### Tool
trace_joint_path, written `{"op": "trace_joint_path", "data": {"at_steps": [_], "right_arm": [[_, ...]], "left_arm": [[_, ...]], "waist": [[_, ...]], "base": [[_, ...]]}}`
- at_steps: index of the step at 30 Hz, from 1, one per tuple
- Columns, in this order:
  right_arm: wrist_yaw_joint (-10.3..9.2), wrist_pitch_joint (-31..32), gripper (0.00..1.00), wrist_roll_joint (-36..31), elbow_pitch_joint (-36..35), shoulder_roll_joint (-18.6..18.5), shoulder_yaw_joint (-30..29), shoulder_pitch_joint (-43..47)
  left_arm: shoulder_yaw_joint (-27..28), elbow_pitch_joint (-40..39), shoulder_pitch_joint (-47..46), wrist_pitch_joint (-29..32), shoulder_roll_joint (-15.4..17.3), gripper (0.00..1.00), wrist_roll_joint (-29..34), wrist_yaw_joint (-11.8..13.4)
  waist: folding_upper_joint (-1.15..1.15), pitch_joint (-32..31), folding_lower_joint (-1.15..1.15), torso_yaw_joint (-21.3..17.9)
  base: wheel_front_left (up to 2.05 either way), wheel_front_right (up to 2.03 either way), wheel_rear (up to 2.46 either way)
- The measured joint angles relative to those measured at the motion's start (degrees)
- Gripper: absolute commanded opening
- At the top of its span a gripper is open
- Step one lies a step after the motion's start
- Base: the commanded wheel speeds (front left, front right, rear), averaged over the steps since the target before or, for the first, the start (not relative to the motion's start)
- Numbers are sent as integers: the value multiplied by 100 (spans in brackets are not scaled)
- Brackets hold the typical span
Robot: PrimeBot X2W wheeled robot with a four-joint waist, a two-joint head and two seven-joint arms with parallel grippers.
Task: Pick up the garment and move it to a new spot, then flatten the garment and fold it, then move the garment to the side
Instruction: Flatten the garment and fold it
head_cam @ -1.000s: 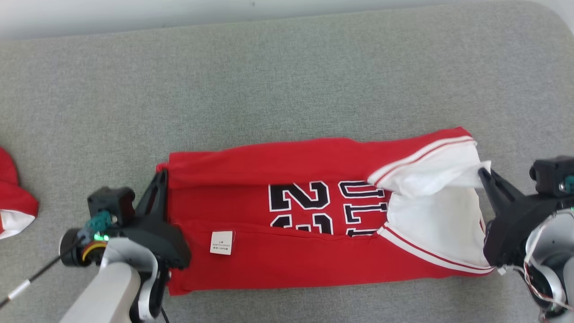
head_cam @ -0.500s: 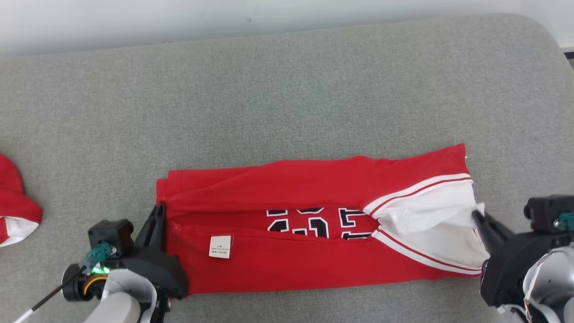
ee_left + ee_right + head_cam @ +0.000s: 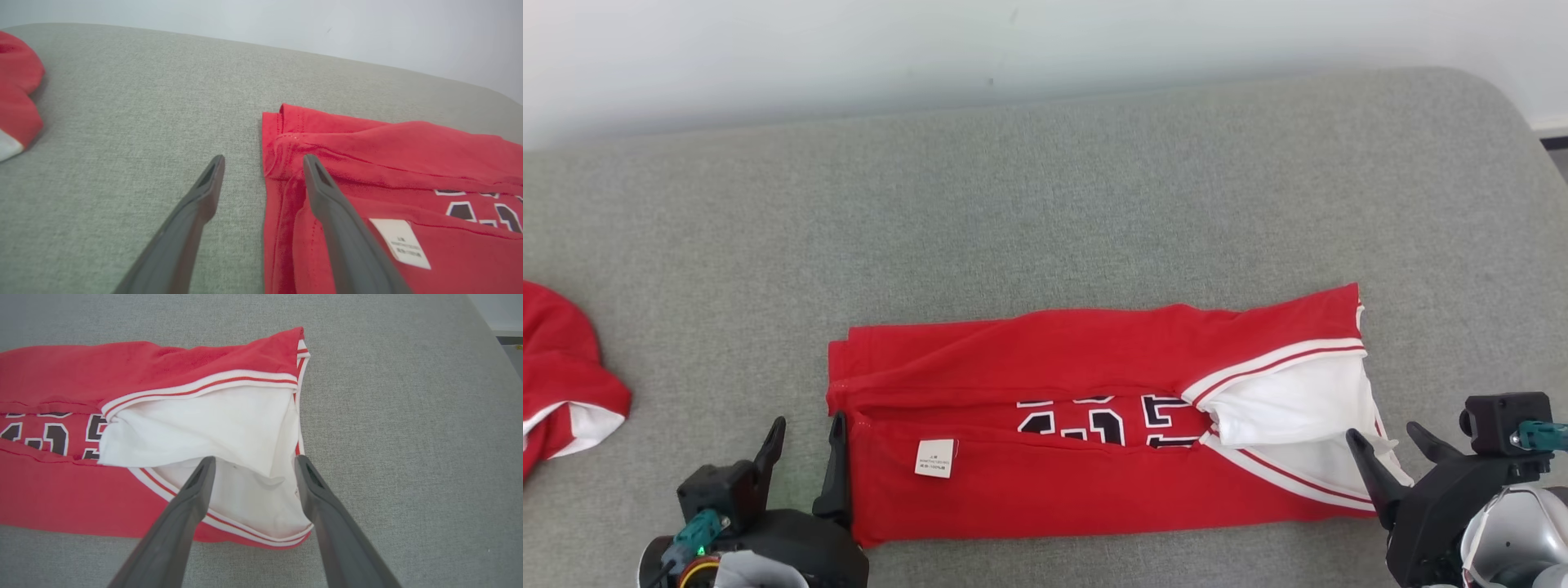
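Note:
The garment (image 3: 1094,425) is a red jersey with black-and-white numbers and white trim, lying folded lengthwise into a long strip on the grey cushion. A white label (image 3: 935,457) shows on its near flap. My left gripper (image 3: 805,441) stands open at the strip's left end, one finger over the cloth edge and one over bare cushion, as the left wrist view shows at the garment (image 3: 367,171). My right gripper (image 3: 1392,445) stands open over the white-lined right end (image 3: 229,428), holding nothing.
A second red-and-white piece of clothing (image 3: 560,384) lies at the cushion's left edge, also seen as a red bundle (image 3: 16,90) in the left wrist view. The grey cushion (image 3: 1045,204) stretches back to a pale wall; its rounded corner is at the far right.
Both grippers have let go of the garment's ends and opened. The far flap now lies over more of the numbers. The head camera has tilted, shifting the whole picture.

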Motion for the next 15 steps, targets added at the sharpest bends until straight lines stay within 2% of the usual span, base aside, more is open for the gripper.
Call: {"op": "trace_joint_path", "data": {"at_steps": [6, 8, 15], "right_arm": [[0, -137, 100, -26, 172, 52, -178, 10], [0, -168, 100, -27, 253, 92, -245, 13], [0, -269, 100, -11, 723, 157, -448, -64]], "left_arm": [[422, -541, 454, -132, -91, 100, 404, -346], [687, -839, 642, -148, -246, 100, 638, -427], [1510, -1463, 1468, -148, -735, 100, 1430, -980]], "waist": [[0, -252, 0, 65], [0, -326, 0, 107], [0, -532, -1, 282]], "base": [[0, 0, 0], [0, 0, 0], [0, 0, 0]]}}
